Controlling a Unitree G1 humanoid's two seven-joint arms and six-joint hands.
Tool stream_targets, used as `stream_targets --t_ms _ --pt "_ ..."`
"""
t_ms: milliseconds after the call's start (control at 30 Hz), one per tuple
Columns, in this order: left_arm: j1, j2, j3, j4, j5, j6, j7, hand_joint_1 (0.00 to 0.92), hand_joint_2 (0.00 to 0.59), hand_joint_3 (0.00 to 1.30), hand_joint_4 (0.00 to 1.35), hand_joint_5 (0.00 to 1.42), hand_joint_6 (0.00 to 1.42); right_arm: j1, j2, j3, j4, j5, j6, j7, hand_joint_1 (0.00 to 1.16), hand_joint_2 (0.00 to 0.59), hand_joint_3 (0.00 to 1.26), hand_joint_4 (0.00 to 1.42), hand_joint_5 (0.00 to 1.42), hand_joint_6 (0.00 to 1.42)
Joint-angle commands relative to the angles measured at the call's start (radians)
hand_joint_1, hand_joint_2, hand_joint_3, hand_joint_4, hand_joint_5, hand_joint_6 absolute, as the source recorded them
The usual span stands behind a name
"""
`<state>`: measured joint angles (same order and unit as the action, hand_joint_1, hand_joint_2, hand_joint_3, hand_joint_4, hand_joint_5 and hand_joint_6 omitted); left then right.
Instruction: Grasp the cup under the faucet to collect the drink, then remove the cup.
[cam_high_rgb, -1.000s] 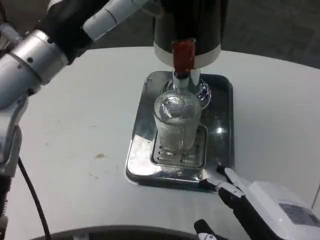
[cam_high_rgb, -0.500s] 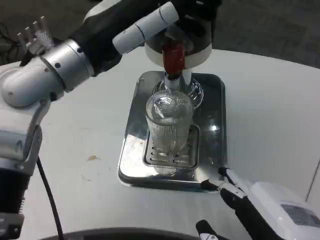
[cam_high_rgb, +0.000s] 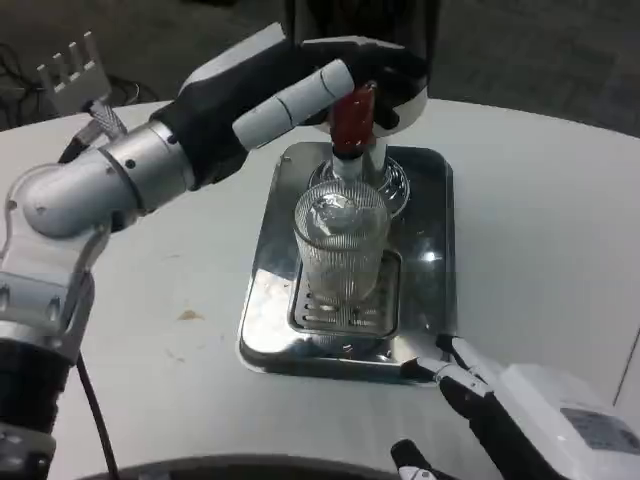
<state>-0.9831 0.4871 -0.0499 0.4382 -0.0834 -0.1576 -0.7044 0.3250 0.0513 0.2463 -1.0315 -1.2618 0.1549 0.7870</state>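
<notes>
White and smooth, the round table (cam_high_rgb: 540, 230) fills most of the head view, with a few small brownish stains on it to the left of the tray; beyond its far edge lies dark floor, and a small white pronged object (cam_high_rgb: 75, 65) shows at the upper left. A shiny metal tray (cam_high_rgb: 440, 250) sits on the table, with a slotted drip grate (cam_high_rgb: 320, 310) in its near half. The cup (cam_high_rgb: 340, 245), a clear ribbed glass, stands upright on that grate, its long axis vertical and its open mouth facing up, directly below the faucet (cam_high_rgb: 350, 160). Something clear and glinting shows inside the cup; whether it is ice or liquid cannot be told. The faucet drops from a dark dispenser (cam_high_rgb: 360, 40) with a white band, and a red tap lever (cam_high_rgb: 352, 115) stands on its front. The left robot hand (cam_high_rgb: 330, 80) reaches in from the left at lever height, one white finger laid just beside or against the red lever and dark fingers curving over the dispenser's front above it; whether it truly has hold of the lever cannot be told. The right robot hand (cam_high_rgb: 455, 380) lies low at the bottom right, its fingertips near the tray's near right corner, fingers apart with nothing between them, well apart from the cup.
</notes>
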Motion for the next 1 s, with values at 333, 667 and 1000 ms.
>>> stream_targets --t_ms 333,667,1000 --pt "0.044 0.014 -0.069 0.056 0.097 -0.111 -0.024 0.000 0.130 0.29 0.27 0.36 0.48 -0.004 0.095 -0.020 -0.016 0.086 0.010 -0.006 0.37 0.479 0.20 0.03 0.08 0.11" --pt "0.070 0.062 -0.133 0.001 0.203 -0.184 0.000 0.000 0.134 0.28 0.25 0.33 0.41 -0.117 0.104 -0.122 -0.016 0.213 0.159 -0.006 0.37 0.434 0.19 0.04 0.09 0.13" --pt "0.094 0.080 -0.153 -0.056 0.248 -0.211 0.024 0.000 0.135 0.27 0.25 0.32 0.40 -0.170 0.034 -0.118 0.013 0.466 0.272 -0.139 0.50 0.301 0.06 0.00 0.05 0.14"
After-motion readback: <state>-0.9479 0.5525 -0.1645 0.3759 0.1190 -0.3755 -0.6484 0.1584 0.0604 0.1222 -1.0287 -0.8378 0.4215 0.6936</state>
